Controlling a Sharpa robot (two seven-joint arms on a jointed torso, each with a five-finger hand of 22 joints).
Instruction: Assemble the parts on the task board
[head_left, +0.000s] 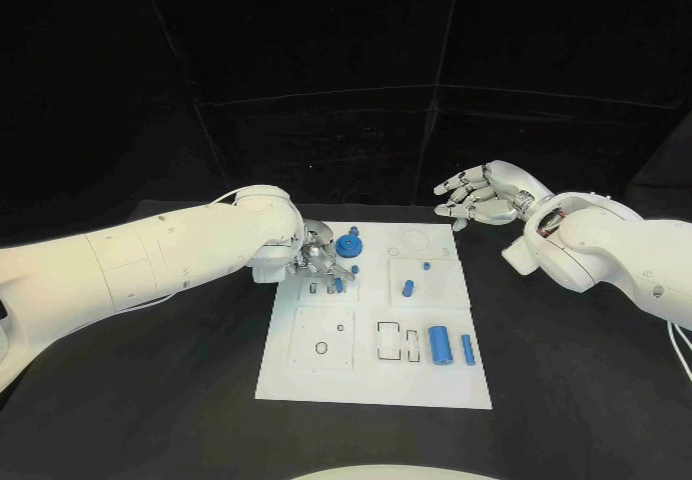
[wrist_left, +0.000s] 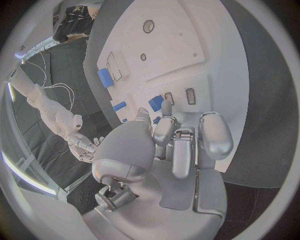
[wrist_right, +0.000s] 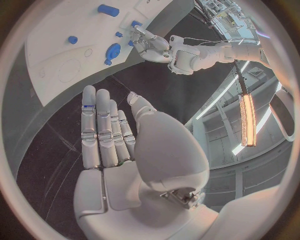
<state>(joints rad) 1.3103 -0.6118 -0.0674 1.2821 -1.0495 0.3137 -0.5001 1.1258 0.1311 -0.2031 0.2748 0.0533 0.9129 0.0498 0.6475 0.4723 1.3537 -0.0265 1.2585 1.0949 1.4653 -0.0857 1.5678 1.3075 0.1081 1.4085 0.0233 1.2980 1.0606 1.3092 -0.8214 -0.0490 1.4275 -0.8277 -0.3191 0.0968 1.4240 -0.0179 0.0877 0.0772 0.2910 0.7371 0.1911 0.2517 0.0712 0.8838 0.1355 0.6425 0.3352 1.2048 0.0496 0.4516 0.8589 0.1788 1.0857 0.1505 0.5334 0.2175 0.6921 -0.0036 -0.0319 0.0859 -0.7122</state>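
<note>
Meanwhile the left hand (head_left: 320, 257) hovers near a small blue part (head_left: 338, 285) on the task board (head_left: 368, 385), right hand's (head_left: 483, 195) fingers spread, empty.

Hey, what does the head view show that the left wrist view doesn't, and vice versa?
Head view: the long white left arm reaching over the white task board's edge. Left wrist view: the silver left hand's palm side, fingers curled toward the board. Both: the board, the large blue cylinder, the open silver right hand.
</note>
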